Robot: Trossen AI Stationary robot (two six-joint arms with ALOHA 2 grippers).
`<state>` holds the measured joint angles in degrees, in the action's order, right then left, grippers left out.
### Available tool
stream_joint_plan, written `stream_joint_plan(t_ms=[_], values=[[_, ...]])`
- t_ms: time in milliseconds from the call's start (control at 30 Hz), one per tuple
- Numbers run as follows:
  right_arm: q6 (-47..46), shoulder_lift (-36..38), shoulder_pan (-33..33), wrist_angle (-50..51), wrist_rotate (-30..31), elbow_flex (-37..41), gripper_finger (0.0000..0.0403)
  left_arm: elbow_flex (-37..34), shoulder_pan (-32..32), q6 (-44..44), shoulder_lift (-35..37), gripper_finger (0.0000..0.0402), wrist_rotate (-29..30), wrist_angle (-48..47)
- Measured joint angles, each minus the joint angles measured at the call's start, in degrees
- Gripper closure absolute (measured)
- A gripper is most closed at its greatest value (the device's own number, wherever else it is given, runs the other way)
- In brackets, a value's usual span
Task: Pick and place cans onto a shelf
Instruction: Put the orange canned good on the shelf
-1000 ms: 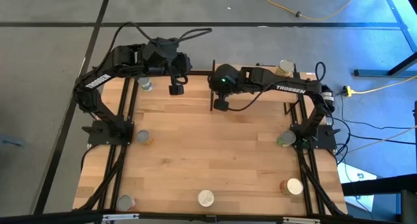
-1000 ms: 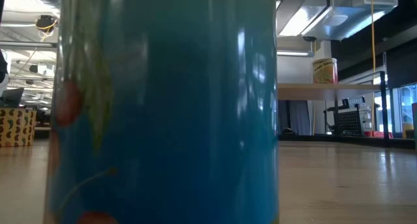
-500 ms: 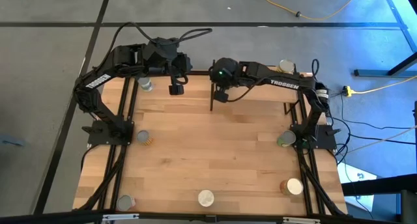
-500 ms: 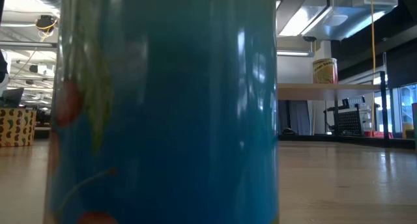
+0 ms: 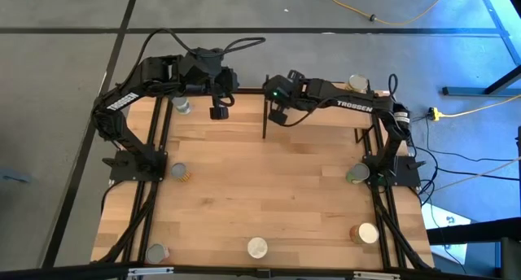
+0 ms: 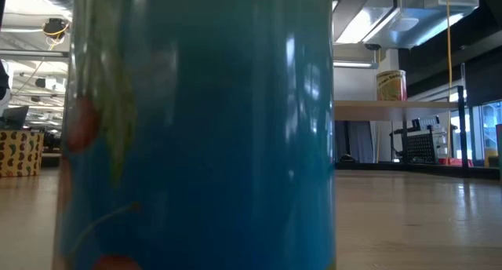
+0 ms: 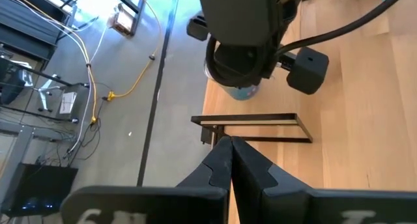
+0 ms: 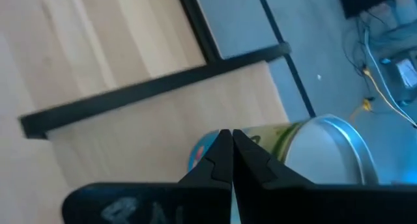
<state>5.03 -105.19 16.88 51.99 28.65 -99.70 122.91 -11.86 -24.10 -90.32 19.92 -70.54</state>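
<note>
Light-wood shelf [image 5: 326,117] at the desk's far edge carries a yellow-labelled can [image 5: 356,85]; right gripper [image 5: 277,115] and left gripper [image 5: 218,111] hover nearby, jaws clenched, empty.

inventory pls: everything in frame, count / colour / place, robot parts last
cans on the table: 6 seen from above; silvery lids; one far-left corner, one left edge by the left arm's base, one green by the right arm's base, one near-left, one near-centre, one orange near-right
cans on the shelf: 2; one pale lid, yellowish label, far right; one blue and green label, under the right gripper
shelf: 1, light wood on black posts, far right corner
table: 1, light wood
yellow cable: 1, on the grey floor beyond the table
left gripper: 1, dark, shut, empty, far-left
right gripper: 1, dark, shut, empty, far edge near centre, beside a can with a blue and green label
</note>
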Motion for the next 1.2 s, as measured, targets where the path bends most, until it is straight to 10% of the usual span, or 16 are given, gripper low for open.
stream_joint_plan(t_ms=[333, 1200], values=[[4.19, 0.0, -0.35, -9.84, -10.6, 0.0, 0.0402, 0.0, 0.0, 0.08, 0.0, 0.0402, -0.09, -0.9], [1.49, 0.02, 4.28, -3.06, 2.05, -0.15, 0.0402, 0.0, 0.0, 0.18, 0.0, 0.0401, -0.11, -0.85]])
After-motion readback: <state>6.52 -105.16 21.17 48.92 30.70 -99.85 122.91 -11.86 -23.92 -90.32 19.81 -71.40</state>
